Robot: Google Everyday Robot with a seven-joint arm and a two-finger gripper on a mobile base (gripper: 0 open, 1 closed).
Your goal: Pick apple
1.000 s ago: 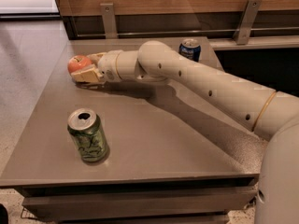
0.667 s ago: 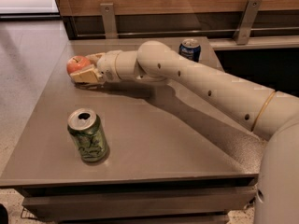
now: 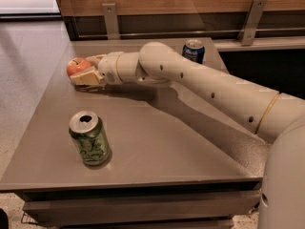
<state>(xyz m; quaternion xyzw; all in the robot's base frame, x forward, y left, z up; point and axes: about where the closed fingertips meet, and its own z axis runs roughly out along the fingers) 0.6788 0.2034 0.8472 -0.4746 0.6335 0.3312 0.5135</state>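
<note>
The apple [image 3: 75, 66], small, round and orange-red, sits near the far left edge of the grey table [image 3: 157, 137]. My gripper [image 3: 83, 69] reaches in from the right at table height. Its tan fingers [image 3: 86, 78] lie on both sides of the apple and press against it. The side of the apple facing the gripper is hidden by the fingers. The cream arm stretches across the table from the lower right.
An opened green can [image 3: 89, 138] stands upright at the front left of the table. A blue can [image 3: 193, 50] stands at the back, behind the arm. A wooden wall with metal brackets [image 3: 110, 19] runs behind the table. The floor lies beyond the left edge.
</note>
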